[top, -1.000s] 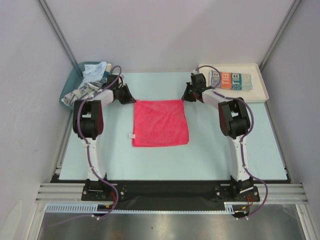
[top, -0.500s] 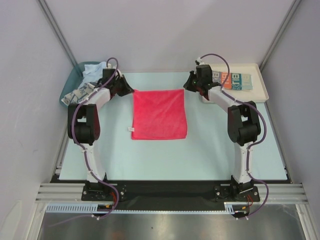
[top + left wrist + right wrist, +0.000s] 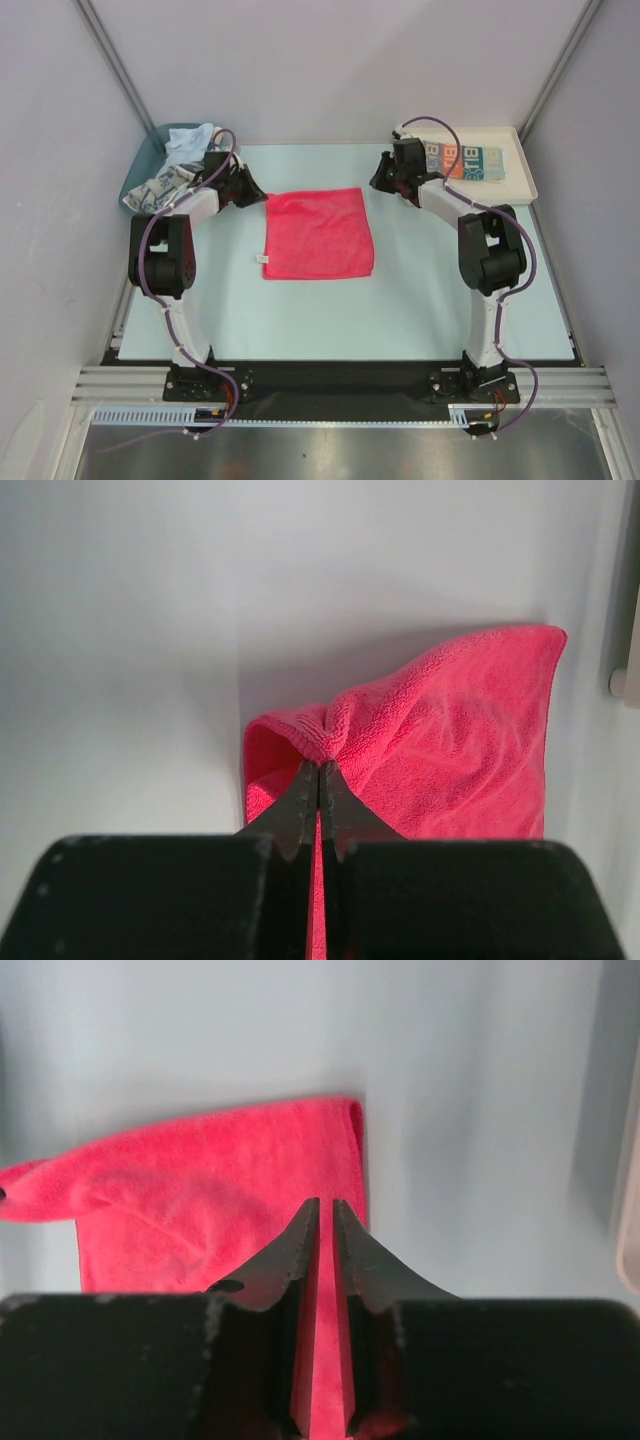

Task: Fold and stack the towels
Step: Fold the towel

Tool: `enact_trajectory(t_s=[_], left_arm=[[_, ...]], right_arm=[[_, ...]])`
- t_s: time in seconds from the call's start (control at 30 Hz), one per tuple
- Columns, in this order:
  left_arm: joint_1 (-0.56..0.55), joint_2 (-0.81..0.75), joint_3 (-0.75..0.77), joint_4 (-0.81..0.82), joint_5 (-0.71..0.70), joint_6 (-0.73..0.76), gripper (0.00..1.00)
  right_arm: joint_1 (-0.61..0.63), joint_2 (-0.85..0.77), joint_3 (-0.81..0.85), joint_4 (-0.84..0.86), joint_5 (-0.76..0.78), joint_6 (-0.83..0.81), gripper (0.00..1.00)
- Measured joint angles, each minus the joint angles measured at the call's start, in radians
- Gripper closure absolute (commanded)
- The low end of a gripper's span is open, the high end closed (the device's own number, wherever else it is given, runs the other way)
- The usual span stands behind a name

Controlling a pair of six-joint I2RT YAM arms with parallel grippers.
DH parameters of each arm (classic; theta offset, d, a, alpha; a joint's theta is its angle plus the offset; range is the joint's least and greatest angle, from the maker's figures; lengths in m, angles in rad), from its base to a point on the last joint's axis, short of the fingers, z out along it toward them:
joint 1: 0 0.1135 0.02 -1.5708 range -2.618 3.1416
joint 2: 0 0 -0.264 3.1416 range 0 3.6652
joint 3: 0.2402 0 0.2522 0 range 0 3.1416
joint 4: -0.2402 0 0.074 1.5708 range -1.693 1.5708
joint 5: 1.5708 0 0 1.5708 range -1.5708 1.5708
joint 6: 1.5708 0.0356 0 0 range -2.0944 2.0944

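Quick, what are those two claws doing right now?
The left gripper: closed, pinching a corner of the red towel.
The right gripper: open just a crack, holding nothing.

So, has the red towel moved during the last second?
Yes. The red towel has shifted slightly toward the table's far edge.

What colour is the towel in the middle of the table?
The towel is plain red-pink, best seen in the top external view.
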Motion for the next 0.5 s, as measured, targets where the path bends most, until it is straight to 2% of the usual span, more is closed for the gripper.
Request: enact_trajectory(t_s=[0.23,0.5], left_arm=[[0.0,0.0,0.018,-0.012,0.0,0.0,1.0],[0.0,0.008,0.042,-0.025,0.0,0.002,1.0]], right_arm=[[0.01,0.144,0.175,-0.011,-0.017,-0.002,0.65],[0.018,0.277,0.283,-0.08,-0.021,0.0,0.6]])
